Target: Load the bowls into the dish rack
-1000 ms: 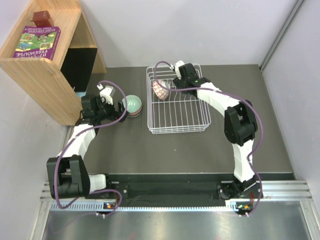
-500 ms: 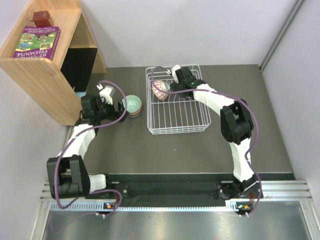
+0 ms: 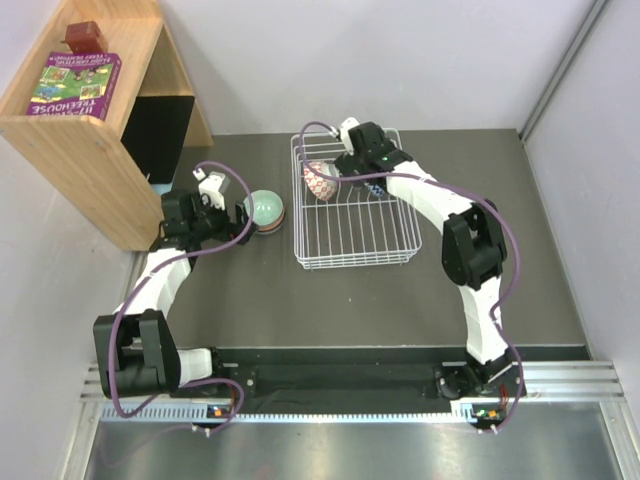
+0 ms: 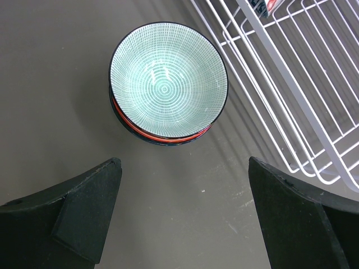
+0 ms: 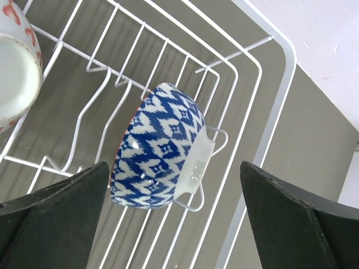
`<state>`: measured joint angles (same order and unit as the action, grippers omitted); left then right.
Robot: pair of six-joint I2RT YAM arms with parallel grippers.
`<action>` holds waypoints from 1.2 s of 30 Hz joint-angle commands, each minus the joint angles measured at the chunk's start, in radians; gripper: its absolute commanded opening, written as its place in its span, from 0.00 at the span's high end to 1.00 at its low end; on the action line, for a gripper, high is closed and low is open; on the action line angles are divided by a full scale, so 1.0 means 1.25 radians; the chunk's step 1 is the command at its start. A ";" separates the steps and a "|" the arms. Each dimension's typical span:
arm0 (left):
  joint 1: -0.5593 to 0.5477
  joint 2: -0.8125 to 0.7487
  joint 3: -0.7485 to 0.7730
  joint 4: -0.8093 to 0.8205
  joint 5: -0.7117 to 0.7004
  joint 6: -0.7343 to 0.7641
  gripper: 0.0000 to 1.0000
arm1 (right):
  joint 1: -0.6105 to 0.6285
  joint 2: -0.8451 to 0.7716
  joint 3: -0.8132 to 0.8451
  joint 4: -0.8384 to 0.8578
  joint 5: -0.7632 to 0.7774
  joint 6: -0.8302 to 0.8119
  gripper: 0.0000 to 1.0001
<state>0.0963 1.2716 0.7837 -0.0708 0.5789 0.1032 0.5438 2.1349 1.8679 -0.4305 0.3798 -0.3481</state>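
One blue-and-white bowl (image 5: 160, 145) freed in dish rack (image 3: 360, 225): right claw (image 5: 174, 190) newly wide, left claw (image 4: 184, 188) wide.

5 bowls total: 2 in rack, 3 stacked on table. In rack: 1 red-and-white bowl (image 3: 318, 180) at 10 o'clock, 1 blue-and-white bowl (image 5: 160, 145) nr 12 o'clock. Stack at rack's 9 o'clock: 1 green bowl (image 4: 168, 81) on top, 1 orange-red bowl (image 4: 168, 137), 1 dark-rimmed bowl (image 4: 160, 142) underneath. 1 dish rack (image 3: 356, 264). 2 grippers: left gripper (image 4: 184, 185), right gripper (image 5: 174, 168). 1 wooden shelf (image 3: 80, 150) at 10 o'clock w/ 1 book (image 3: 75, 85), 1 small brown obj. (image 3: 83, 37).
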 commanded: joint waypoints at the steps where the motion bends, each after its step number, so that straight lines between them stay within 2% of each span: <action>1: 0.006 0.006 0.020 0.027 0.015 0.007 0.01 | 0.014 -0.071 0.049 -0.003 -0.006 -0.006 0.00; 5: 0.006 0.047 0.054 0.019 -0.002 0.027 0.01 | 0.013 -0.117 0.048 0.000 -0.001 -0.012 0.00; 9: 0.005 0.120 0.096 0.037 -0.064 0.018 0.01 | 0.006 -0.149 0.040 0.008 -0.002 -0.011 0.00; 16: 0.004 0.251 0.216 0.050 -0.103 -0.008 0.01 | -0.008 -0.185 0.036 0.015 -0.006 0.000 0.00; 23: -0.005 0.344 0.277 0.050 -0.107 -0.011 0.17 | -0.021 -0.213 0.018 0.016 -0.018 0.016 0.00; 28: -0.014 0.360 0.277 0.050 -0.111 -0.003 0.32 | -0.034 -0.223 -0.004 0.023 -0.025 0.023 0.00; 33: -0.027 0.361 0.281 0.050 -0.110 0.000 0.42 | -0.045 -0.227 -0.006 0.025 -0.029 0.028 0.00; 36: -0.037 0.356 0.286 0.048 -0.106 -0.002 0.54 | -0.050 -0.223 -0.003 0.025 -0.026 0.031 0.01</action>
<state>0.0681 1.7199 1.0981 -0.0517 0.4431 0.1001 0.4946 1.9182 1.8591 -0.4355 0.3481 -0.3286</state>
